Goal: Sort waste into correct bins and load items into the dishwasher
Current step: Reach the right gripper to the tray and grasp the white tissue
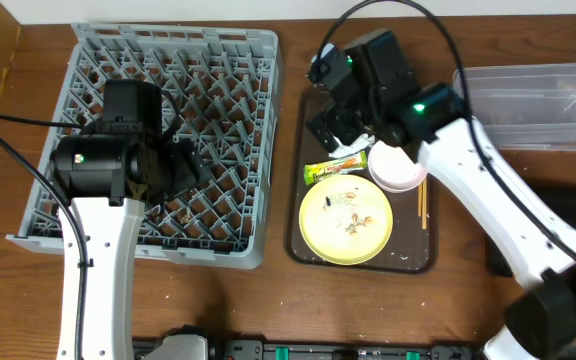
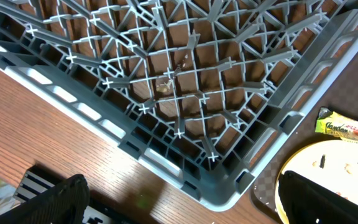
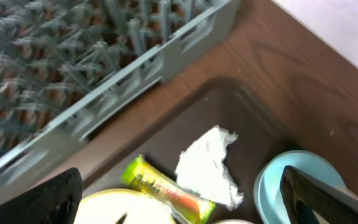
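Above the table (image 1: 218, 300), right tool (image 3: 180, 177) gapes over the tissue (image 3: 207, 165), left tool (image 2: 182, 179) wide over the rack (image 2: 104, 124).

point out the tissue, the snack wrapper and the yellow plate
tissue (image 3: 207, 165), right wrist view, middle of the wad
snack wrapper (image 3: 166, 191), right wrist view, its middle
yellow plate (image 1: 330, 243), overhead view, bare lower part

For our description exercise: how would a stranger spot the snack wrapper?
Find the dark brown tray right of the grey dish rack. Just beyond its yellow plate lies the snack wrapper, a slim green-and-yellow strip; the crumpled tissue beside it is plain white.
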`<state>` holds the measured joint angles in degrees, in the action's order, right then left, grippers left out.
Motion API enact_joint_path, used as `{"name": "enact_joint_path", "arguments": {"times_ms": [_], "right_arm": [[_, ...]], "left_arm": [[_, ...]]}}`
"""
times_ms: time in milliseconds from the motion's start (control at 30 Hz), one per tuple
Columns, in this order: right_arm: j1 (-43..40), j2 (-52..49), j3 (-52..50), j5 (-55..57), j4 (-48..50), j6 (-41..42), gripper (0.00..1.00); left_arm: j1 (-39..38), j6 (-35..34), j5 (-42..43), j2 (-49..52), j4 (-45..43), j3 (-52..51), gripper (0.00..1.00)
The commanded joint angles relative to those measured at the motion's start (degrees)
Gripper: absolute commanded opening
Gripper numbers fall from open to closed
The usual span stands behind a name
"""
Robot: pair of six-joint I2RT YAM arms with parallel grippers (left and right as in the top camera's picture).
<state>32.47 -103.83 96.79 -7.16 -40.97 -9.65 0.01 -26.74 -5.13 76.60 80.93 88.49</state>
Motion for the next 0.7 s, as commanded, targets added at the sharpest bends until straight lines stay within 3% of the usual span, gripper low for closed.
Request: {"name": "enact_joint_path", "arguments": {"times_ms": [0,67,100,133,233,467,667], "right_arm": [[-0.63,-4.98,0.92,0.33,3.34,6.36,0.99],[-0.26,-7.45,0.92,-0.17,4.68,7.89,0.99],[-0.09,-10.27,0.92,1.53,5.88,8.2,0.83],[-0.09,-12.11,0.92,3.98,6.38,9.81,0.77],[-0.09,-17.59,0.92,13.18,6.71,16.63,0.76],[0.52,-23.52,0.92,12.94,6.99,16.96,0.77],[0.98,-26.88,0.9,12.94,6.84,20.35,0.65]], "left_arm": [[0.31,0.74,-0.72,0.13,0.22,-0.09,0.98],[0.31,0.74,-0.72,0.13,0.22,-0.09,0.98],[0.31,0.74,-0.72,0.13,0.24,-0.09,0.98],[0.31,0.74,-0.72,0.13,0.22,-0.09,0.98],[0.31,0.74,-0.72,0.13,0.22,-0.09,0.98],[0.31,0.74,-0.72,0.13,0.22,-0.11,0.98],[0.31,0.74,-0.72,0.13,0.22,-0.09,0.98]]}}
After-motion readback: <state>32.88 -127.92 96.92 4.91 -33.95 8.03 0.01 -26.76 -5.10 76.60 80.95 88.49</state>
